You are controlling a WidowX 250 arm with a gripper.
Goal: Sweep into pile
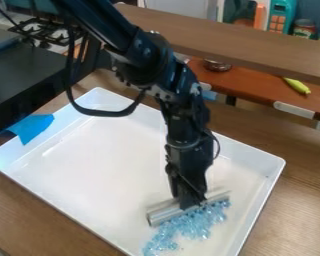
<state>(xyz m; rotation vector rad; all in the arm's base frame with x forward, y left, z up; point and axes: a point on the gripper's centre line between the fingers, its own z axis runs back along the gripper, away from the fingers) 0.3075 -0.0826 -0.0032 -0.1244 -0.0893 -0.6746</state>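
Your gripper point(189, 201) has the bar point(165, 212) pinched near its middle, and the beads point(195, 225) lie just beyond it, on the side toward the bottom of the view, some touching its face. The bar's long axis slants from lower left to upper right, so you'd likely push across it. Watch the tray's point(96, 160) near walls: room is tighter there, while the broad floor stretches behind the bar, toward upper left.

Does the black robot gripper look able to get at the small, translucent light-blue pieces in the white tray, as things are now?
Likely yes: the gripper holds the shiny grey bar right at the edge of the pieces, and nothing visible blocks the way.
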